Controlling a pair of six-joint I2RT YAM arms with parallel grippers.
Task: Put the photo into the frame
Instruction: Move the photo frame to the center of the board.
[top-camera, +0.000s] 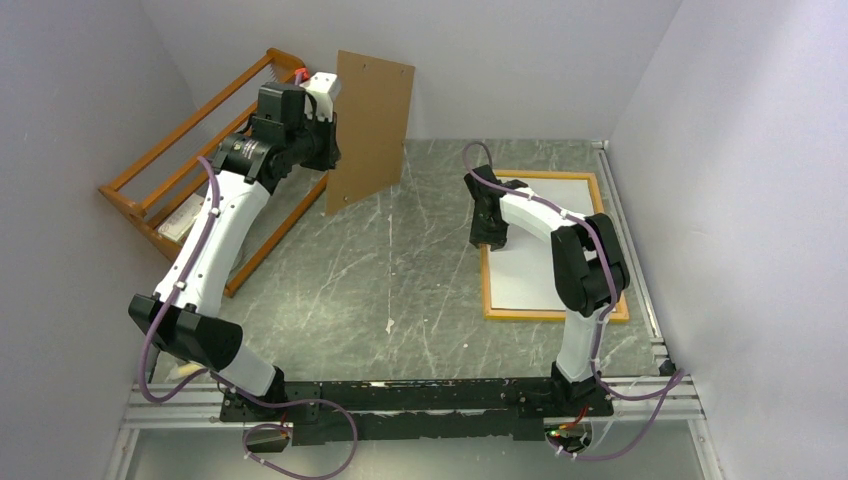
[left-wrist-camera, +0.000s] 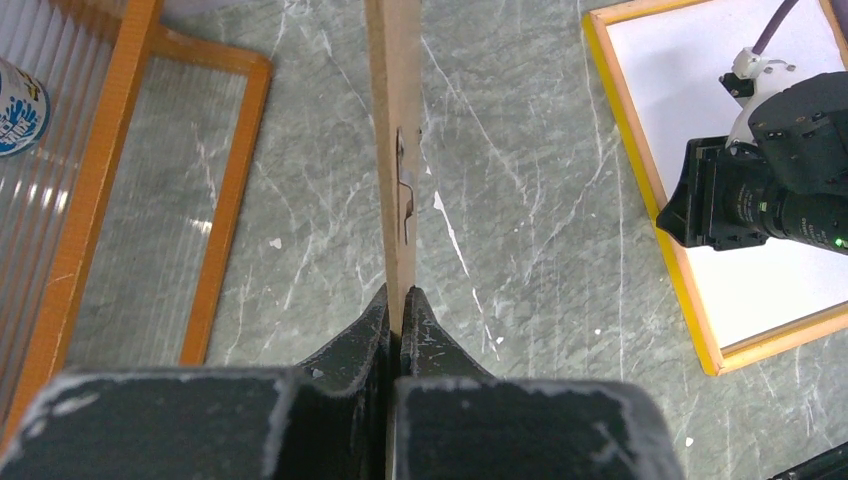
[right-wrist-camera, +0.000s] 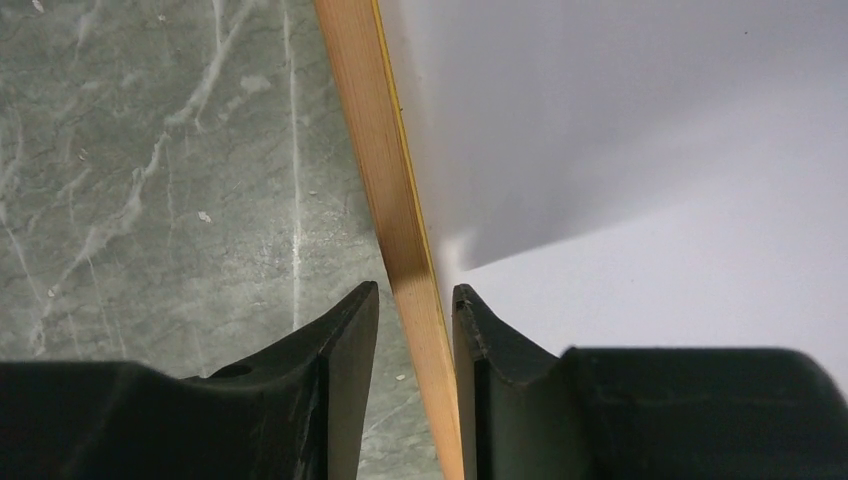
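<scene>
The frame (top-camera: 550, 314) lies flat on the table at the right, yellow-orange border up. A white sheet (top-camera: 530, 270) fills it, the photo with its plain back up; no print shows. My right gripper (top-camera: 490, 243) is at the frame's left border, pointing down. In the right wrist view its jaws (right-wrist-camera: 415, 295) are slightly apart and straddle the wooden border (right-wrist-camera: 385, 150), with the white sheet (right-wrist-camera: 650, 250) to the right. My left gripper (top-camera: 330, 140) is raised at the back left, shut on the edge of a brown hardboard panel (top-camera: 370, 125), held upright (left-wrist-camera: 395, 150).
An orange-brown slatted wooden rack (top-camera: 180, 150) leans at the far left by the wall; it also shows in the left wrist view (left-wrist-camera: 225, 190). Grey walls close in on the left, back and right. A metal rail (top-camera: 640, 270) runs along the table's right edge.
</scene>
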